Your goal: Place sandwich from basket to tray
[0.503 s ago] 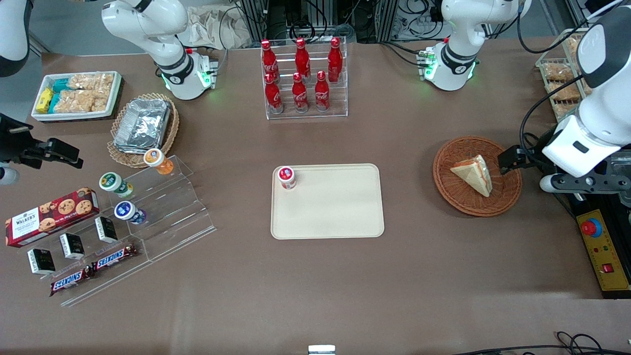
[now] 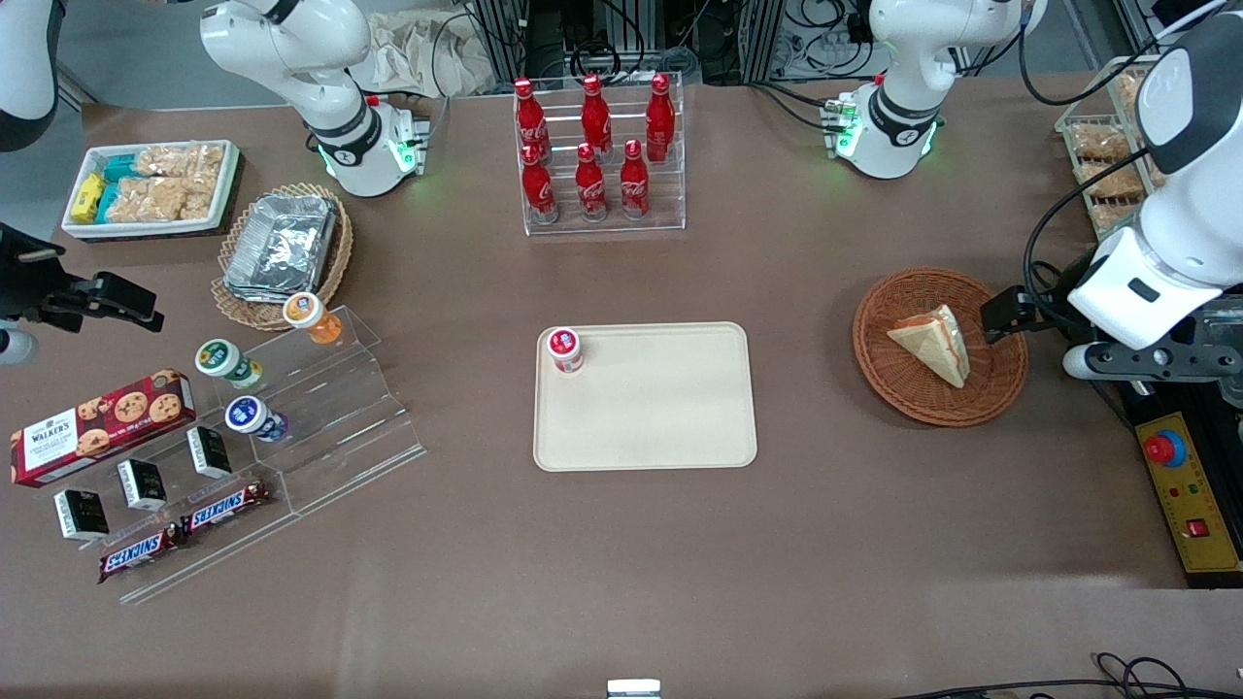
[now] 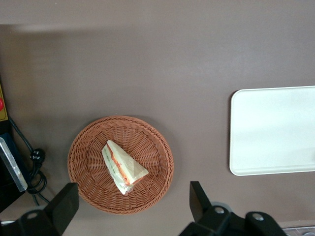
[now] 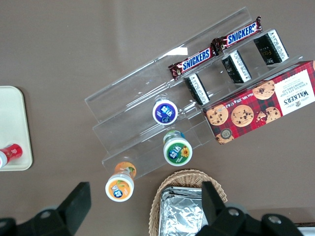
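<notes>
The sandwich (image 2: 932, 342) (image 3: 122, 166), a pale wedge with red-orange and green filling, lies in the round reddish-brown basket (image 2: 879, 374) (image 3: 88, 162) toward the working arm's end of the table. The cream tray (image 2: 660, 417) (image 3: 270, 132) lies flat at mid-table, with a small red-lidded cup (image 2: 564, 349) standing in one corner. My left gripper (image 2: 1010, 316) (image 3: 133, 209) hangs above the table at the basket's rim, on the side away from the tray. It is open wide, with nothing between its fingers (image 3: 66, 204).
A rack of red cola bottles (image 2: 602, 155) stands farther from the camera than the tray. A control box with a red button (image 2: 1165, 449) sits by the working arm. An acrylic stand (image 2: 320, 427) with cups and bars, a cookie box (image 2: 97, 422) and a foil-container basket (image 2: 282, 248) lie toward the parked arm's end.
</notes>
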